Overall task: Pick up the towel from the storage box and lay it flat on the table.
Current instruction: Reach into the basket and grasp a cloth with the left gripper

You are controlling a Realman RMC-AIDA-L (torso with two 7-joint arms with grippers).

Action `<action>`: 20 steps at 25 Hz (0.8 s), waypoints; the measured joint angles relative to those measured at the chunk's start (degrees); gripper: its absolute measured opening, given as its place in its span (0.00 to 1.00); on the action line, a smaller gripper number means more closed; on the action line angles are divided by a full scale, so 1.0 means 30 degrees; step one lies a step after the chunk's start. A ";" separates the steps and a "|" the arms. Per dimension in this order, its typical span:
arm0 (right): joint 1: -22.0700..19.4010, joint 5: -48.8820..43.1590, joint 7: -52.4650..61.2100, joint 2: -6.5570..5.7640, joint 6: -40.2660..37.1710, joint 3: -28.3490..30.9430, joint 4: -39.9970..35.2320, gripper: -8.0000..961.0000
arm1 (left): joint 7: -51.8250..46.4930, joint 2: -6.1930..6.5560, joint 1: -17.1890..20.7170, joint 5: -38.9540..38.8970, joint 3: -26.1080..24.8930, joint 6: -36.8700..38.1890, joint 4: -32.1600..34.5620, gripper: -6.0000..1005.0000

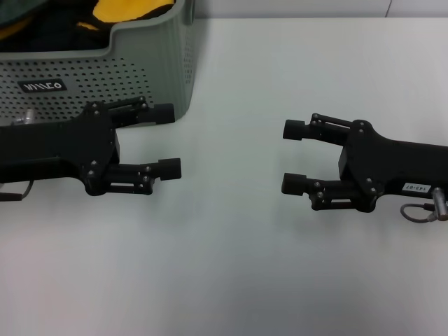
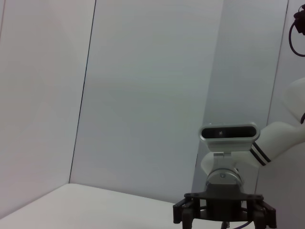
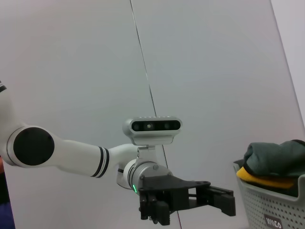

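Note:
The storage box (image 1: 105, 77) stands at the far left of the table (image 1: 231, 266). The yellow towel (image 1: 129, 8) lies bunched inside it, partly under dark fabric (image 1: 56, 31). My left gripper (image 1: 169, 140) is open and empty, hovering just in front of the box's near wall and pointing right. My right gripper (image 1: 294, 157) is open and empty over the table's right side, pointing left towards the other. In the right wrist view the box (image 3: 276, 210), a strip of the towel (image 3: 267, 180) and my left gripper (image 3: 224, 200) show. The left wrist view shows my right gripper (image 2: 224, 218).
Dark green-black fabric (image 3: 276, 155) is piled on top of the towel in the box. The box bears a small black label (image 1: 43, 86). Bare white tabletop lies between and in front of the two grippers. Pale wall panels stand behind the table.

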 joint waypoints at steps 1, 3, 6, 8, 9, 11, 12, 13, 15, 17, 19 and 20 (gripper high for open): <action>-0.0002 0.0002 -0.0002 0.0007 0.0000 0.0000 0.0007 0.87 | 0.0006 -0.0002 0.0008 0.0002 0.0008 -0.0001 -0.0006 0.87; -0.0006 0.0004 -0.0004 0.0016 0.0000 0.0000 0.0016 0.87 | 0.0021 -0.0003 0.0012 0.0007 0.0007 0.0000 -0.0081 0.86; -0.0011 0.0006 -0.0004 0.0028 0.0000 0.0000 0.0036 0.87 | 0.0033 -0.0005 0.0014 0.0011 -0.0013 0.0000 -0.0205 0.86; -0.0025 0.0004 -0.0005 0.0041 -0.0001 0.0000 0.0071 0.87 | 0.0033 -0.0005 0.0014 0.0011 -0.0043 0.0000 -0.0211 0.86; -0.0031 0.0004 -0.0005 0.0042 0.0000 0.0000 0.0092 0.87 | 0.0032 -0.0009 0.0015 0.0010 -0.0058 0.0000 -0.0212 0.86; -0.0039 0.0007 -0.0044 0.0039 0.0061 0.0021 0.0107 0.87 | -0.0146 -0.0029 0.0003 -0.0017 -0.0086 -0.0052 -0.0156 0.85; -0.0047 0.0014 -0.0094 0.0036 0.0182 0.0096 0.0115 0.87 | -0.0338 -0.0038 -0.0024 -0.0058 -0.0102 -0.0143 -0.0079 0.85; -0.0054 0.0007 -0.0135 0.0027 0.0277 0.0223 0.0135 0.87 | -0.0936 -0.0042 -0.0095 -0.0099 -0.0125 -0.0466 0.0188 0.85; -0.0063 -0.0017 -0.0198 -0.0002 0.0445 0.0455 0.0208 0.87 | -0.2625 -0.0043 -0.0278 -0.0193 -0.0169 -0.1163 0.1277 0.85; -0.0099 -0.0012 -0.0240 -0.0027 0.0494 0.0563 0.0332 0.87 | -0.4103 -0.0123 -0.0362 -0.0371 -0.0199 -0.1446 0.2954 0.84; -0.0366 -0.0011 -0.0266 -0.0058 0.0503 0.1064 0.0430 0.87 | -0.5226 -0.0336 -0.0397 -0.0718 -0.0483 -0.1515 0.4696 0.84; -0.0542 -0.0027 -0.0279 -0.0067 0.0511 0.1345 0.0449 0.87 | -0.5821 -0.0487 -0.0411 -0.0937 -0.0812 -0.1606 0.5880 0.84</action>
